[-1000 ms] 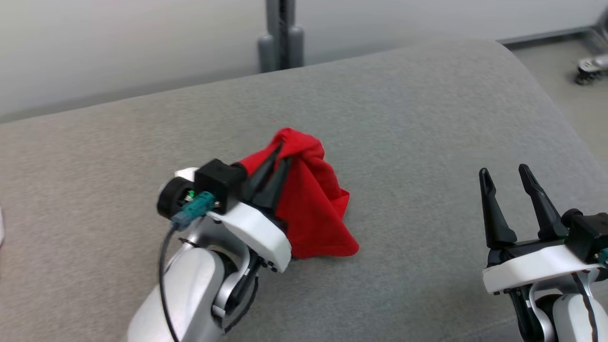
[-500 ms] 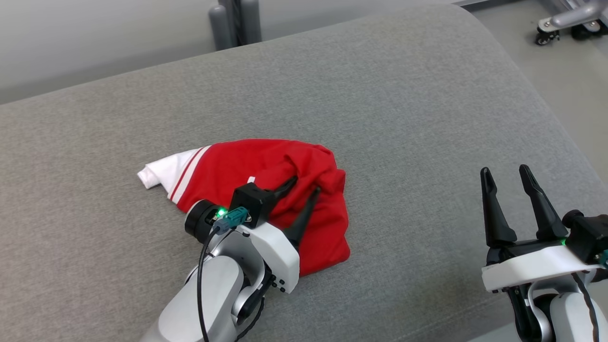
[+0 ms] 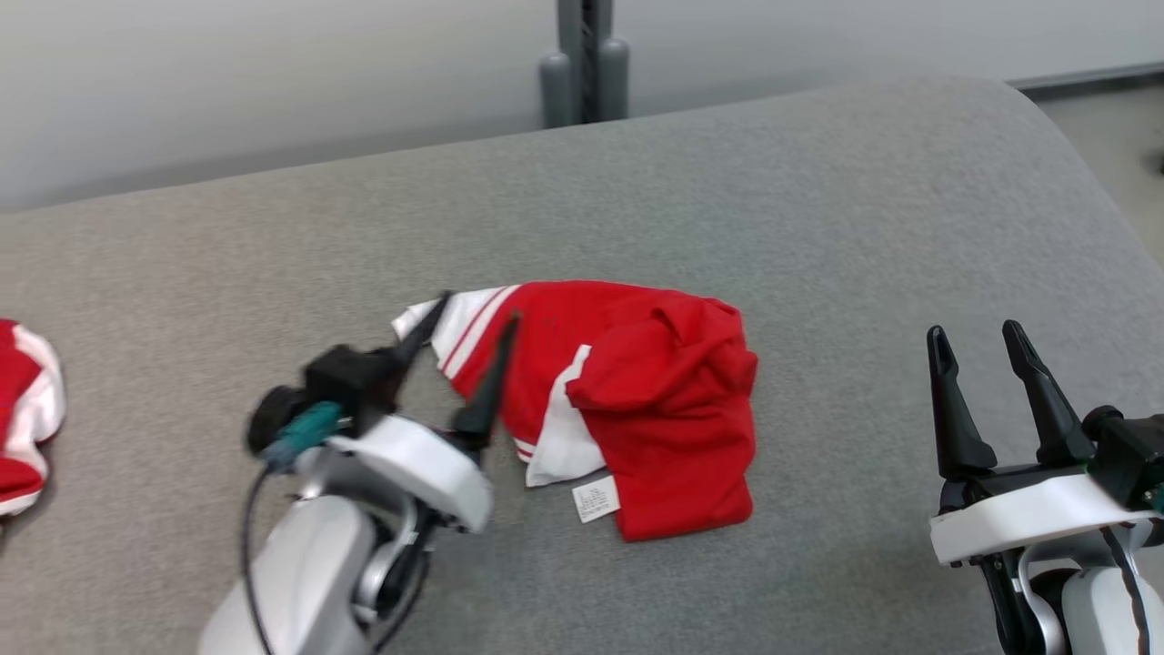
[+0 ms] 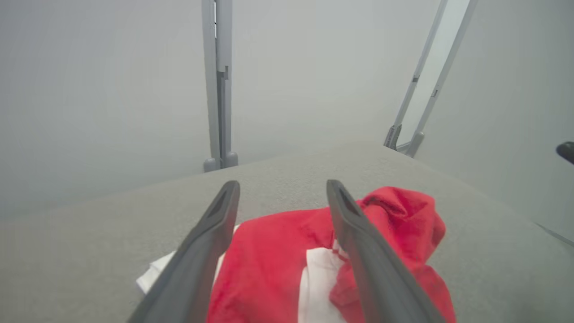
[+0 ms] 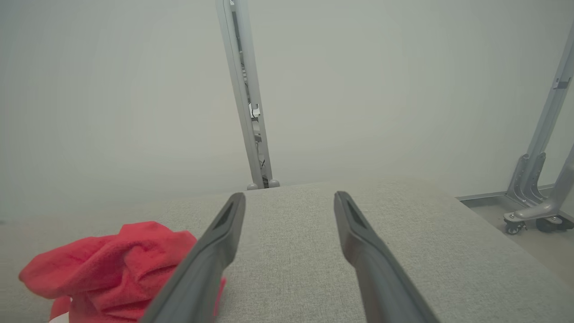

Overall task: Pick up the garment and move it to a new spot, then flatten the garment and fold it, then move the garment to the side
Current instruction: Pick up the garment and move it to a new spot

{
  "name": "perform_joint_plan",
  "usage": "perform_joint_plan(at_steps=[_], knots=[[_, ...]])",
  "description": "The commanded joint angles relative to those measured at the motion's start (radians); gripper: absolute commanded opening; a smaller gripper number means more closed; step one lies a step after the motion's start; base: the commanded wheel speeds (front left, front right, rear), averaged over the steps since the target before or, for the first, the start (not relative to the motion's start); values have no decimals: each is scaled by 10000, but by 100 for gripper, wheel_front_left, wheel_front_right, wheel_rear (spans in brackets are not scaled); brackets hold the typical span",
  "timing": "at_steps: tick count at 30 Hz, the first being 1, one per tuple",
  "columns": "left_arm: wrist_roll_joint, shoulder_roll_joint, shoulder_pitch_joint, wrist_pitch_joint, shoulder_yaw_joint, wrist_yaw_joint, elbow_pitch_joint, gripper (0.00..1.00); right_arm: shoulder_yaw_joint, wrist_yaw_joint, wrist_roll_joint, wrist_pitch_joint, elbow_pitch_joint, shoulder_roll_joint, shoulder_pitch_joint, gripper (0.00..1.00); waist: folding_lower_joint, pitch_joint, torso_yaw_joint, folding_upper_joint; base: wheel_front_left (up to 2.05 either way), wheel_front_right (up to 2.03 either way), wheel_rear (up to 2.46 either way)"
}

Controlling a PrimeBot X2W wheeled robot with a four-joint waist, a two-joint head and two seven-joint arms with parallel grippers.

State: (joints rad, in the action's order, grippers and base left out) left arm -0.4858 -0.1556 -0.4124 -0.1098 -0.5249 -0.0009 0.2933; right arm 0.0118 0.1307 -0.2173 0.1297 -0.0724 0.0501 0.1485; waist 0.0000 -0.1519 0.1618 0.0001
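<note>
A red garment (image 3: 637, 400) with white panels and stripes lies crumpled on the grey cushioned surface (image 3: 727, 200), a white label at its near edge. My left gripper (image 3: 477, 309) is open just above the garment's left end, with nothing between its fingers. In the left wrist view the garment (image 4: 278, 264) lies below the spread fingers of the left gripper (image 4: 282, 188). My right gripper (image 3: 973, 332) stands open at the lower right, well apart from the cloth. In the right wrist view the right gripper (image 5: 289, 197) is open and the garment (image 5: 116, 264) lies at the lower left.
Another red and white garment (image 3: 23, 418) lies at the left edge of the surface. A grey post (image 3: 582, 64) stands behind the far edge against a pale wall. The surface curves down at the right, with floor (image 3: 1118, 136) beyond.
My left gripper has opened and let go of the garment, which has dropped and spread out on the surface. The left arm has drawn back to the left. The head camera has shifted.
</note>
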Motion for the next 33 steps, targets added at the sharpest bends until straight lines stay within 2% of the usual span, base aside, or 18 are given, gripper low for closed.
perform_joint_plan(at_steps=[1, 8, 18, 24, 33], knots=[[-20, -211, 214, -112, 238, 227, -142, 100, 26, 1, 114, -37, 70, 58, -116, 100, 0, 248, -340, -1, 0, 0, 0], [-335, -1119, 1159, -431, 1526, 1301, -1027, 100, 58, 1, 236, -257, 226, 127, -328, 100, 0, 635, -941, -1, 0, 0, 0], [-497, -2060, 3015, -563, 2641, 2316, -2639, 100, -106, 1, 290, -480, 301, 243, -768, 100, 0, 1246, -1373, -1, 0, 0, 0], [-382, -2193, 3872, -307, 2496, 2667, -3444, 100, -97, 1, 317, -627, 376, 328, -1110, 100, 0, 1531, -1430, -1, 0, 0, 0], [-324, -2327, 4465, -74, 2307, 2820, -3902, 100, 106, 1, 403, -892, 710, 312, -1674, 100, 0, 1751, -1434, -1, 0, 0, 0]])
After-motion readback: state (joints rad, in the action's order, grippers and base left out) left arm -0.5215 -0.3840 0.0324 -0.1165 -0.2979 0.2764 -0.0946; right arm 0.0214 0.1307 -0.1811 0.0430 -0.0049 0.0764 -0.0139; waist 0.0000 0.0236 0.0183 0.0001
